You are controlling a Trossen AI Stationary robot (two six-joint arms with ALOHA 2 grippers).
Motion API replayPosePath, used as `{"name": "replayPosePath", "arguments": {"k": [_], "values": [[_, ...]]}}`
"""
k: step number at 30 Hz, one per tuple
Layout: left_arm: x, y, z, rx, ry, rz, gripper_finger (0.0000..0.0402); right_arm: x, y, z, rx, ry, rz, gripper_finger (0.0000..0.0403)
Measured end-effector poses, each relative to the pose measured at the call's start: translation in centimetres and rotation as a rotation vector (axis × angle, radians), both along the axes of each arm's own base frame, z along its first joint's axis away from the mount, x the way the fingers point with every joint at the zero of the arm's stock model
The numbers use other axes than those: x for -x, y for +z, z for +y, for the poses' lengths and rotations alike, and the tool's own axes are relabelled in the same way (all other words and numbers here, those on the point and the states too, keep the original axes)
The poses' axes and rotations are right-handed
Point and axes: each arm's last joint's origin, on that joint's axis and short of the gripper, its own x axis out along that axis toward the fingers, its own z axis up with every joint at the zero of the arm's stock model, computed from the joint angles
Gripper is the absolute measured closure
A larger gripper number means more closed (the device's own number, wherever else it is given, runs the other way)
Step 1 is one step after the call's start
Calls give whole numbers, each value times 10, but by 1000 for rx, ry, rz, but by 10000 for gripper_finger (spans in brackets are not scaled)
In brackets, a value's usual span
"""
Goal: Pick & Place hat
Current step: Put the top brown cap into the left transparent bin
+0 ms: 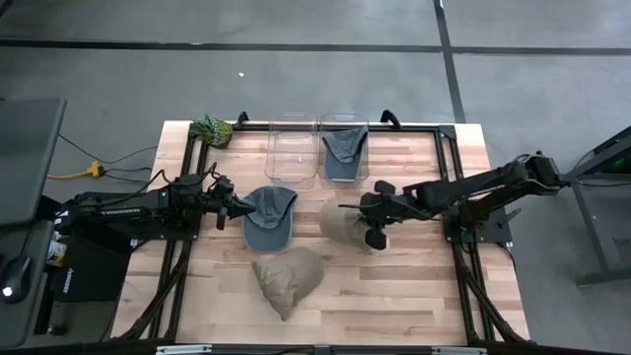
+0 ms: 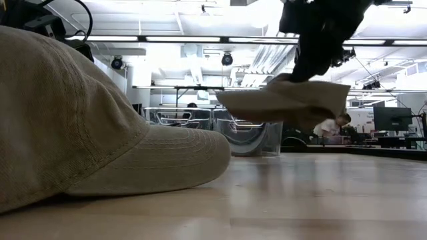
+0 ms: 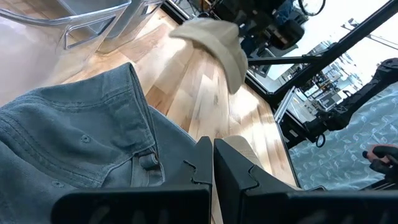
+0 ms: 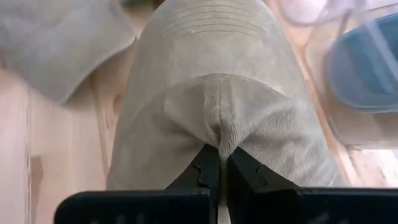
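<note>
Three loose caps are lying or hanging over the pale wooden surface [image 1: 414, 286], with a fourth already tucked in a bin. Starting at the left, the left end effector [image 1: 237, 209] is sitting at the edge of the grey-blue denim cap [image 1: 268, 219]; in its wrist view the fingers are nearly touching, with a fold of denim just beside them, and whether any cloth is actually pinched I cannot tell. Below that, the tan corduroy cap [image 1: 288, 277] is lying flat on the boards, untouched. Toward the back, the empty clear plastic bin [image 1: 292, 150] is standing beside the second clear plastic bin [image 1: 345, 148], which is holding a grey folded cap [image 1: 344, 145]. Moving right, the right end effector [image 4: 219, 163] is clamping a ridge of the beige corduroy cap [image 4: 217, 81], and the low view shows that cap hanging clear of the boards. Such cloth is light and floppy; it is drooping around the pinch, so a deep bite on the crown fabric looks safer than the brim's edge.
</note>
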Motion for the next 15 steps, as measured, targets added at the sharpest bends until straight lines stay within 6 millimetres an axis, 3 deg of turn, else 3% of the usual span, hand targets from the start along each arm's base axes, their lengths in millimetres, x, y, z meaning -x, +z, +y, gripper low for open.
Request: {"name": "replayPosePath", "arguments": {"k": [6, 15], "values": [[0, 0, 0, 0, 0, 0, 401, 8, 15, -3, -4, -119, -90, 402], [0, 0, 0, 0, 0, 0, 401, 11, 29, -5, 3, -156, -190, 403]]}}
